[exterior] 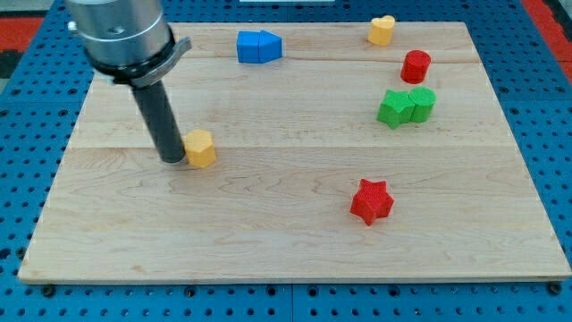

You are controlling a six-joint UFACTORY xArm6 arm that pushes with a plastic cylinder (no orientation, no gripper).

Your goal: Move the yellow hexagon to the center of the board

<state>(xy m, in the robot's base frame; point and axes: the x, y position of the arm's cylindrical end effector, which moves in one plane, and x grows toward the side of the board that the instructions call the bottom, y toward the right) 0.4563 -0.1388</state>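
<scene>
The yellow hexagon [200,148] lies on the wooden board [286,233], left of the middle. My tip [173,160] stands right against the hexagon's left side, touching or nearly touching it. The dark rod rises from there up to the grey arm body at the view's top left.
A blue block pair [259,46] lies at the top middle. A yellow heart [382,30] is at the top right, with a red cylinder [416,66] below it. Two green blocks [406,105] sit at the right. A red star [371,200] lies right of the middle, lower down.
</scene>
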